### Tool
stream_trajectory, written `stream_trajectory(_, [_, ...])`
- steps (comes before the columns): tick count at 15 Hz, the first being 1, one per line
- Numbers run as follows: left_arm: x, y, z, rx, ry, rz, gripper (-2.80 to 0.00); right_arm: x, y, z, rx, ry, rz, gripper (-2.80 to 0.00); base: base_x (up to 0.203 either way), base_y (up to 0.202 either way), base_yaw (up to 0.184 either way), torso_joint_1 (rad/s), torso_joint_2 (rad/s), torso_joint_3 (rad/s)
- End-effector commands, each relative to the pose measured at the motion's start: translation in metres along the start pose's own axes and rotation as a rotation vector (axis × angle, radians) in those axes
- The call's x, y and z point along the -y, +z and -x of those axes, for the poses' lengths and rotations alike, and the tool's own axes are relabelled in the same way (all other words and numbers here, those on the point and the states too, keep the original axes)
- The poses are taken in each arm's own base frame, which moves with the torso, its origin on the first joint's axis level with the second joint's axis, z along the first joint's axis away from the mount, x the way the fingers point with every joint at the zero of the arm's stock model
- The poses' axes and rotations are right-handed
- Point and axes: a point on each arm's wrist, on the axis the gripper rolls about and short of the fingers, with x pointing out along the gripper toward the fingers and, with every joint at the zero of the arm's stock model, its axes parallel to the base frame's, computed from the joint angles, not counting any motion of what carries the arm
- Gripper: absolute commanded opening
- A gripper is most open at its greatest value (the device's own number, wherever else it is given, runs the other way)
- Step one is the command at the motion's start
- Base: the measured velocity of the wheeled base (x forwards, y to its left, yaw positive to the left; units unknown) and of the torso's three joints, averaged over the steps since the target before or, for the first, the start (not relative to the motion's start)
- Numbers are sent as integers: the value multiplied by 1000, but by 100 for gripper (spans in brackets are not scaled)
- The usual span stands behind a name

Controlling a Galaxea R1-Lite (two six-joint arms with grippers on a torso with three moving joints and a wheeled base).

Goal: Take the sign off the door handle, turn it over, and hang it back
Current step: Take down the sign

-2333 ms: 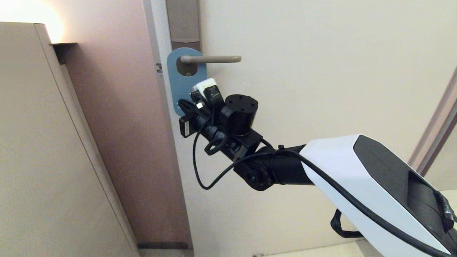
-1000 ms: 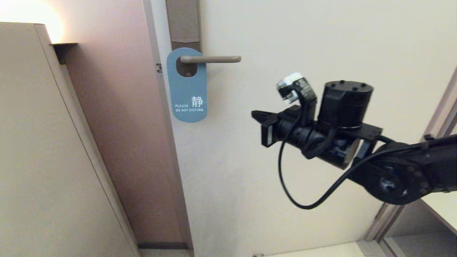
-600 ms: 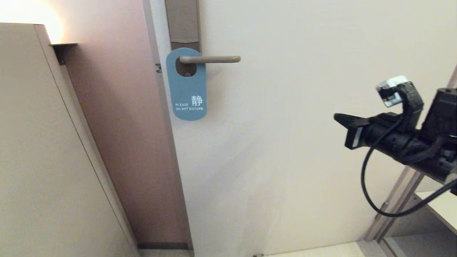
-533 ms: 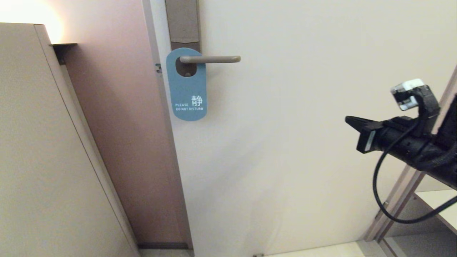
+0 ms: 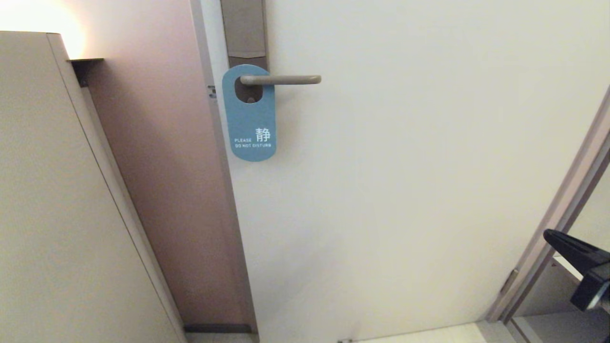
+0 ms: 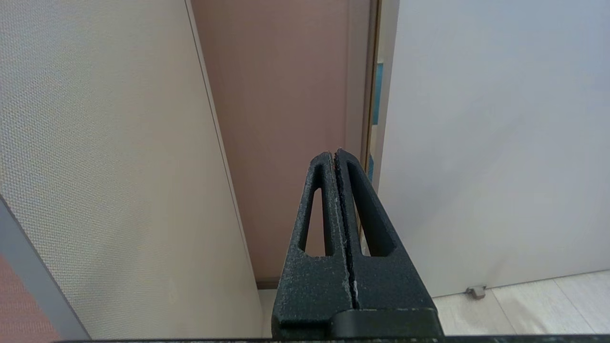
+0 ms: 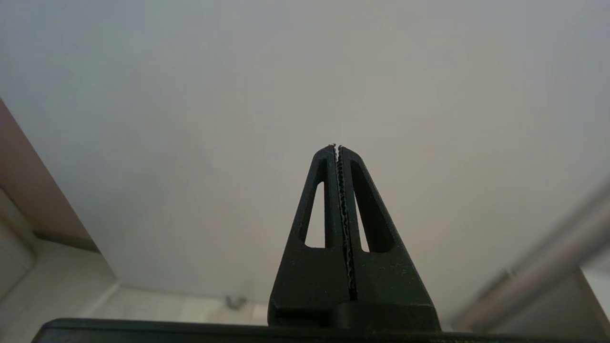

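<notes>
Head view puts the sign [image 5: 249, 114] on the door handle [image 5: 281, 79], blue face outward, with the lever passing through its oval hole and the card lying flat against the door just beside the latch edge. White lettering near its rounded lower end reads "PLEASE DO NOT DISTURB" beside a Chinese character. With the blue side showing and nothing gripping the card, the task looks finished, or close to it. The right gripper [image 5: 579, 264] sits low at the lower right corner, well apart from the sign, and its wrist view shows the fingers [image 7: 329, 190] pressed together on nothing. The left gripper [image 6: 336, 153] appears only in its own wrist view, also closed and empty, pointing toward the gap between door and wall panel. Judging from this, what remains is only to park the arm; if the flip were still owed, the right gripper would need to rise to the card's lower end
</notes>
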Motion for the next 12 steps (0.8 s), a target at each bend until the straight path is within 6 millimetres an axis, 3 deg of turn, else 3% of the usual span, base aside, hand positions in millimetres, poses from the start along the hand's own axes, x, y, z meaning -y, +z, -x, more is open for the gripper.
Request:
stream_trajectory(1, [0, 0, 0, 2, 1, 0, -280, 1, -13, 29, 53, -36, 0, -280, 0, 0, 0, 0, 0, 0])
stream_trajectory(4, [0, 0, 0, 2, -1, 0, -280, 0, -35, 53, 3, -75, -10, -280, 0, 0, 0, 0, 0, 0])
stream_trajectory(12, [0, 0, 0, 2, -1, 0, -280, -8, -69, 91, -60, -92, -20, -280, 0, 0, 0, 0, 0, 0])
